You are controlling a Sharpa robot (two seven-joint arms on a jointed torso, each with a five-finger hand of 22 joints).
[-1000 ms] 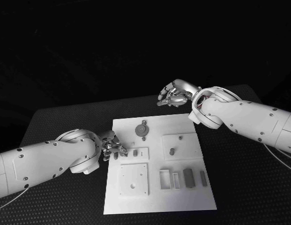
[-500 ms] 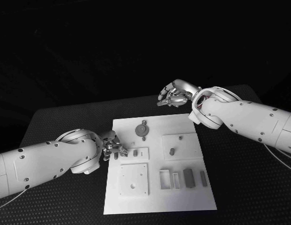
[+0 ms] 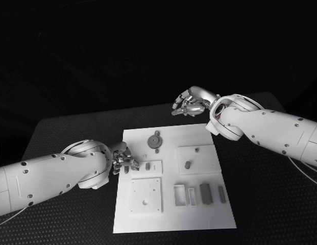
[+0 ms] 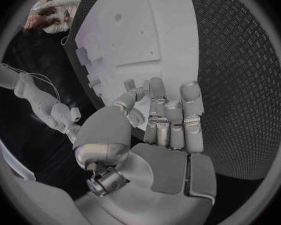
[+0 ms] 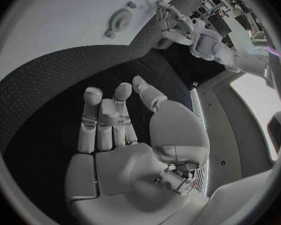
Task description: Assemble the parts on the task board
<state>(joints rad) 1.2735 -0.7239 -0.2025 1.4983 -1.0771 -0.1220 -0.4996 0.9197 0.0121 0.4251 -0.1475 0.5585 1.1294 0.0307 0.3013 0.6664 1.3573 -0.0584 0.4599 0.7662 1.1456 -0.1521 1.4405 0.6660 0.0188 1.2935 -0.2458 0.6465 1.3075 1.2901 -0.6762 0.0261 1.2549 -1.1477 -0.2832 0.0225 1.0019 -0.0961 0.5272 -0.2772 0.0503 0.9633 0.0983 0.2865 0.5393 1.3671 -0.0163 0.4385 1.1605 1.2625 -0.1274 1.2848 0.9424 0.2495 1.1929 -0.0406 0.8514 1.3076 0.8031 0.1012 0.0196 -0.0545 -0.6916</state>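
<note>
- Left hand [image 3: 123, 159] sits low at the board's [image 3: 202, 214] edge, fingertips just over the rim. In the wrist view the fingers [image 4: 172, 120] are loosely curled and close together, thumb tucked beside them, and there's a small part between thumb and finger. Narrow, gripping.
- Just past those fingertips there's a small raised block [image 3: 149, 166] with a little grey part [image 3: 147, 166] standing in it. Near, but I can't tell if the hand touches it.
- Right hand [image 3: 191, 101] hangs off beyond the board's far edge, over bare table [image 3: 70, 127], well apart from all the parts. Fingers [image 5: 106, 120] are curled and side by side, thumb off to one side, palm empty. Holding nothing.
- The round gear-like part [image 3: 155, 141] lies on the board between the two hands, a bit nearer the right one.
- Beside the left hand's block, farther across, there's a bigger square plate [image 3: 197, 160] with a small peg part [image 3: 187, 165] on it.
- Closer to the robot than the left hand: a plain square plate [image 3: 145, 194] with a hole, and next to it a row of slim upright parts [image 3: 204, 194] by a little open tray [image 3: 180, 195].
</note>
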